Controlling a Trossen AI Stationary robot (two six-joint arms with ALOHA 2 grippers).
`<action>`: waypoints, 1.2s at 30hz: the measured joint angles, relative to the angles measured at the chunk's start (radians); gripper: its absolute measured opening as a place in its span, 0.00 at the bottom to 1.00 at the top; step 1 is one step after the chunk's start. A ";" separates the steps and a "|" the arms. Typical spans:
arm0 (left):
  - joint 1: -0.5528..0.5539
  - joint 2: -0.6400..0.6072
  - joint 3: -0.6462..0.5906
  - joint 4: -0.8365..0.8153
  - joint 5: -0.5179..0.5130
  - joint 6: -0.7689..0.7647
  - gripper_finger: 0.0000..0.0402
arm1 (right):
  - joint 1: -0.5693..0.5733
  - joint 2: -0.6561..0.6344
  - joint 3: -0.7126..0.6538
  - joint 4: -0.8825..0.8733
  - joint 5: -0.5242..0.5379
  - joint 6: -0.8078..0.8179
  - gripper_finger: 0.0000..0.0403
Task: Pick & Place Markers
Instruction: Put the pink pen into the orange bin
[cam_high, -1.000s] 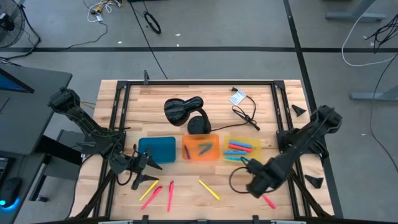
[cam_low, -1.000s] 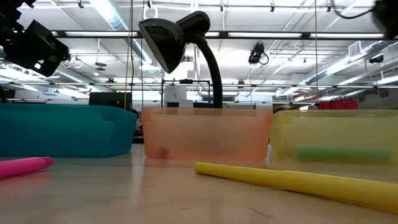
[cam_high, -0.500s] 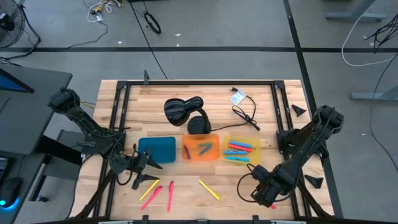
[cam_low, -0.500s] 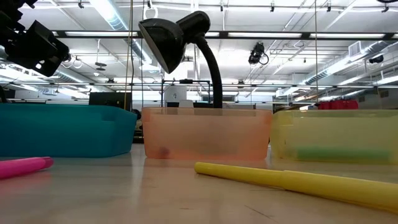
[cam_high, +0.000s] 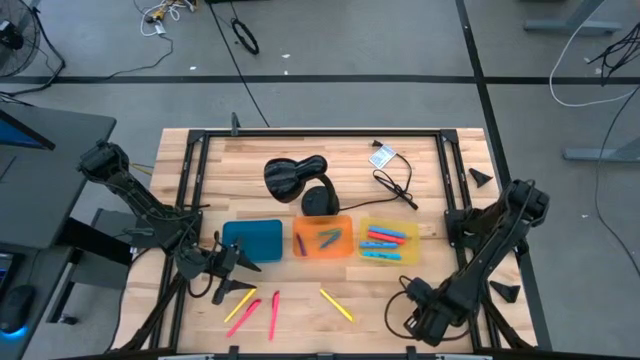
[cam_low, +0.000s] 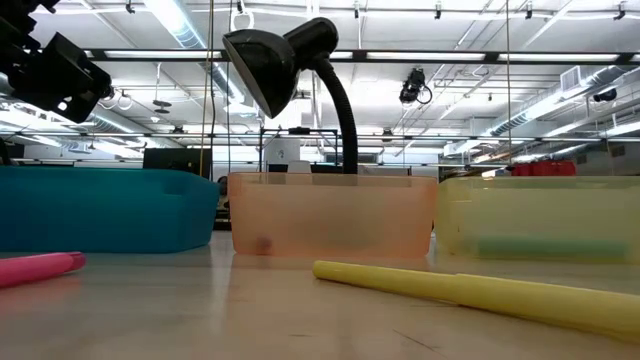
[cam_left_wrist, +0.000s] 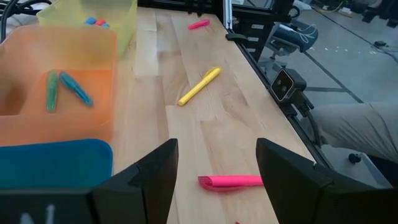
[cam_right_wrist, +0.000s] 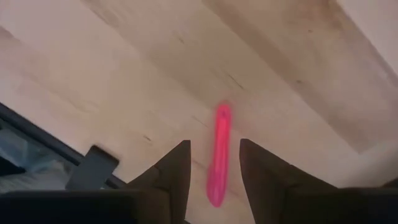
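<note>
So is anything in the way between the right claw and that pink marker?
No. The right gripper hangs over the pink marker, fingers open on either side, with only bare wooden table around it.

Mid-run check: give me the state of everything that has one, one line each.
Right gripper: fingers open, astride a pink marker lying on the table.
Left gripper: fingers open, empty, beside the blue tray.
Orange tray: holds markers.
Yellow tray: holds markers.
Yellow marker: loose on table.
</note>
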 joint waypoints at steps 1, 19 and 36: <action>0.000 0.000 0.000 0.000 0.000 0.000 0.55 | 0.002 0.010 0.000 0.005 0.000 0.000 0.34; 0.000 0.000 0.000 0.000 0.008 -0.002 0.55 | 0.044 0.139 0.004 0.045 -0.030 0.000 0.34; 0.000 0.000 0.000 0.000 0.008 -0.009 0.55 | 0.042 0.151 0.003 0.074 -0.040 -0.010 0.09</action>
